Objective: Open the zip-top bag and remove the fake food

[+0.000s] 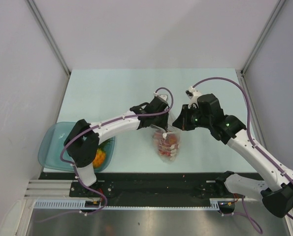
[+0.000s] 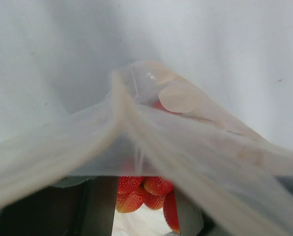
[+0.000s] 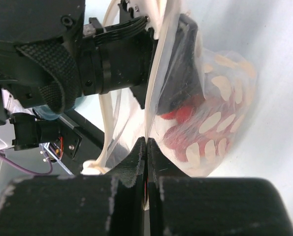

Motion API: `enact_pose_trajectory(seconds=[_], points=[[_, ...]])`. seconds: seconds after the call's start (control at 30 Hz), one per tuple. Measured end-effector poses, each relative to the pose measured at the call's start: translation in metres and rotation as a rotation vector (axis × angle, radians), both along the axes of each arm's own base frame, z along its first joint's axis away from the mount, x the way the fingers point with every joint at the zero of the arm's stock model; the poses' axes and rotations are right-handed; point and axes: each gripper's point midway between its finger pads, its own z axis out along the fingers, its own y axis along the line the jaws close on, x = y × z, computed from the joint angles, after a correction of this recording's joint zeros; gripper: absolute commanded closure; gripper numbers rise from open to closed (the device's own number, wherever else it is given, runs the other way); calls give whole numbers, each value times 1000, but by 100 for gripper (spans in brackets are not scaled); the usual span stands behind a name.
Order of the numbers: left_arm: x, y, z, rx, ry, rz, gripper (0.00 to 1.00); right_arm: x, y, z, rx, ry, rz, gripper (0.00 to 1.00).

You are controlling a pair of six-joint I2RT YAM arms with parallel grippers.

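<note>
The zip-top bag (image 1: 167, 143) is clear with pale dots and hangs between my two grippers, red fake food showing through it. My right gripper (image 3: 147, 141) is shut on the bag's top edge, also seen in the top view (image 1: 179, 123). My left gripper (image 1: 161, 122) reaches into the bag's mouth. In the left wrist view its fingers (image 2: 94, 206) stand a little apart, a bunch of red strawberries (image 2: 145, 192) fills the gap, and bag film (image 2: 195, 142) covers the fingertips. In the right wrist view a left finger (image 3: 181, 73) shows through the film just above the red food (image 3: 183, 112).
A teal translucent tray (image 1: 50, 142) sits at the near left of the table, with an orange-yellow pineapple (image 1: 100, 157) in it beside the left arm's base. A black rail (image 1: 151, 189) runs along the table's near edge.
</note>
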Motion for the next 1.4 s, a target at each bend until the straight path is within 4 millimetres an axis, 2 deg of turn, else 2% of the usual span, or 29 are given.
enact_pose_trajectory(seconds=[0.1,0.2,0.23,0.37,0.6,0.7,0.77,0.97,1.03,1.23,1.33,1.4], points=[[4,-5,-4,-19,-18,-1,52,-1,-1,-1,0,1,0,100],[7,-9,-9,-32,-28,-4,67,-2,-1,-2,-1,2,-1,100],[9,-11,-11,-36,-30,-6,78,-2,-2,-2,-1,3,-1,100],[11,-19,-14,-59,-36,-22,100,-5,-4,-2,0,1,-4,100],[10,-24,-9,-83,-52,-67,100,-4,-8,-3,-11,-8,-21,100],[-1,-22,1,-109,-61,-124,100,-2,-12,-5,-21,-11,-38,100],[-9,-20,16,-138,-79,-164,100,1,-15,-5,-28,-16,-52,100],[-30,-25,91,-274,-196,-293,100,7,-22,-5,-37,-24,-85,100],[-40,-27,107,-313,-215,-338,100,7,-22,-5,-37,-24,-85,100],[-67,-38,117,-355,-204,-459,100,8,-23,-5,-41,-27,-91,100],[-71,-36,126,-355,-217,-467,100,8,-24,-6,-48,-29,-94,100],[-66,-31,141,-346,-255,-437,100,8,-25,-7,-53,-28,-94,100]])
